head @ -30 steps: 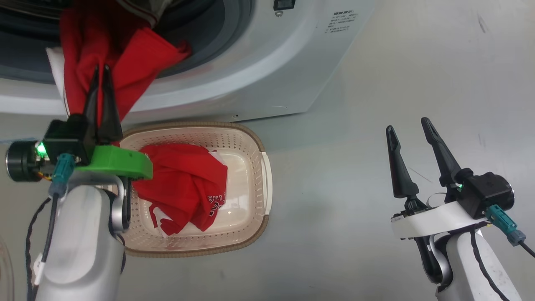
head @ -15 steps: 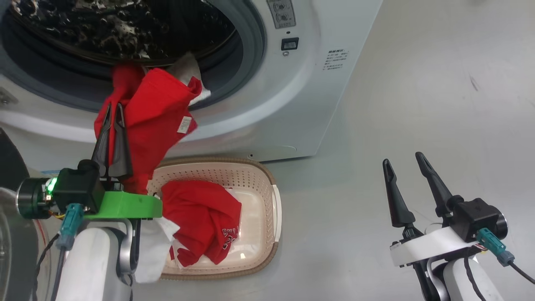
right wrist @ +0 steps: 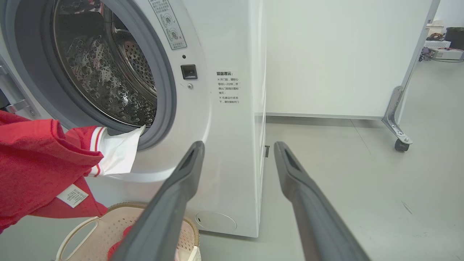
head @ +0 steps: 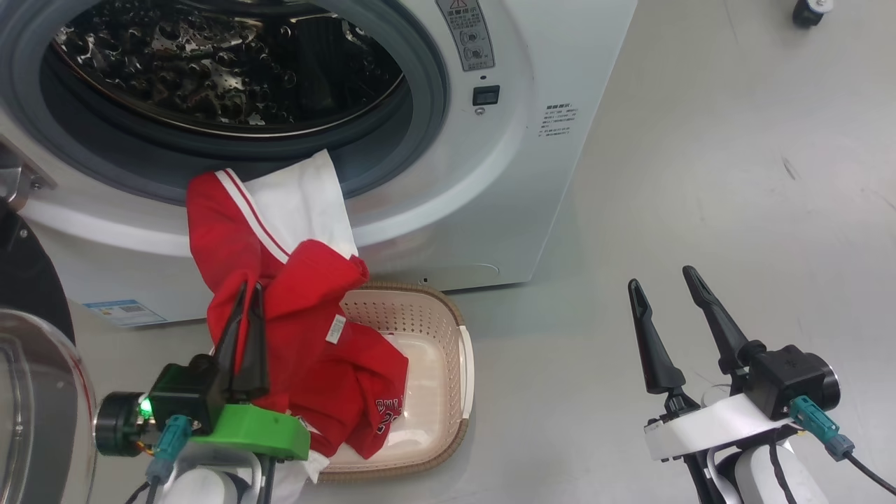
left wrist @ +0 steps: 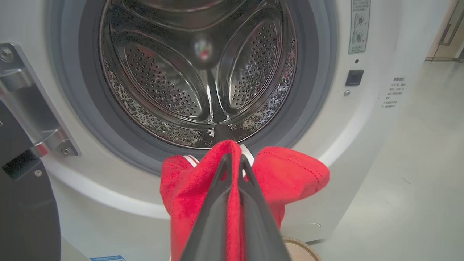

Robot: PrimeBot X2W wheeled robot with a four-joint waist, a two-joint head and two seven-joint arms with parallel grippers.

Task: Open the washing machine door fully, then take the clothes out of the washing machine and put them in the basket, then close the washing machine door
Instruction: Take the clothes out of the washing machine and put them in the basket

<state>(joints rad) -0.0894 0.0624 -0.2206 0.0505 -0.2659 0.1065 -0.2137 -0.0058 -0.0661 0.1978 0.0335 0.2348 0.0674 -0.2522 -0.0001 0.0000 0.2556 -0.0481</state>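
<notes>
The washing machine (head: 504, 175) stands with its steel drum (head: 224, 77) bare. The washing machine door (head: 31, 399) hangs swung out at the far left. My left gripper (head: 250, 288) is shut on a red garment with white stripes (head: 231, 231), part of the clothes. It drapes from the port's lower lip down over the basket (head: 420, 315). In the left wrist view the fingers (left wrist: 232, 159) pinch red cloth (left wrist: 290, 170) in front of the drum (left wrist: 203, 72). Another red garment (head: 371, 378) lies in the basket. My right gripper (head: 661, 276) is open over the floor at the right, nothing between its fingers (right wrist: 239, 145).
The basket sits on the grey floor right against the machine's front. A door hinge bracket (left wrist: 36, 108) juts out at the port's left. A white partition on a wheeled frame (right wrist: 397, 141) stands to the machine's right, and a caster (head: 808, 10) sits far right.
The head camera has tilted up, so the whole picture shifted. My left gripper has drawn the red garment out of the drum and towards the basket. The right gripper stays open.
</notes>
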